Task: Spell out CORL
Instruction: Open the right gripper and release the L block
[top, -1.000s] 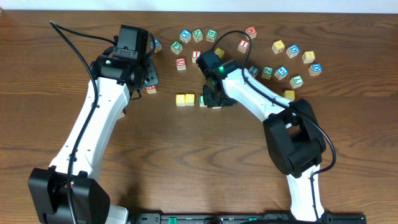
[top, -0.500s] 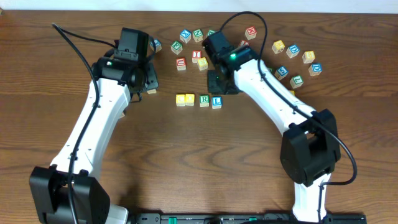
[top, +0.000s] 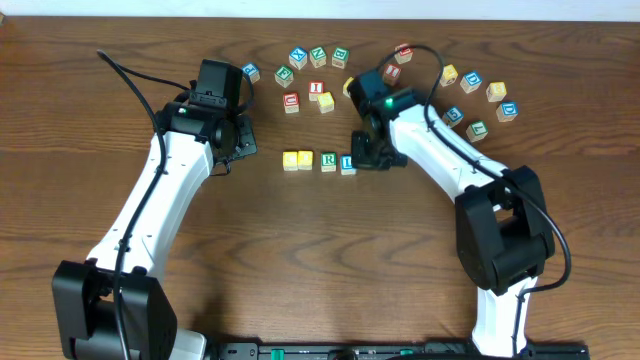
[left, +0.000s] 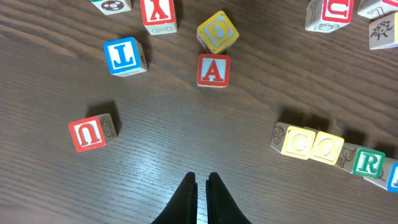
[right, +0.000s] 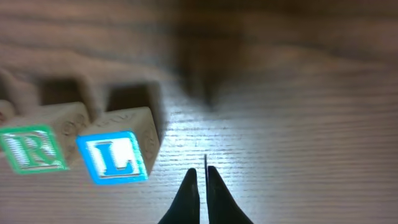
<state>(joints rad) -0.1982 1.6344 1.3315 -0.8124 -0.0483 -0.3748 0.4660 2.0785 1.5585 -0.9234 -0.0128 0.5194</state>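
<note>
Right gripper (right: 200, 182): two fingers almost together, thin slit, holding nothing. Tips over bare table (right: 298, 124), just right of L block (right: 115, 157).

Left gripper (left: 200, 190): two fingers equally narrow, empty, well apart from row.

Row: four blocks in one line: C block (left: 297, 142), O block (left: 327, 148), R block (left: 368, 163), L block. Two yellow, one green, one blue.

Loose blocks (top: 470, 82) beyond row; arms cover some, total unclear.

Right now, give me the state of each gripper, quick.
Left gripper: shut, holding nothing.
Right gripper: shut, holding nothing, beside the L block without touching it.
</note>
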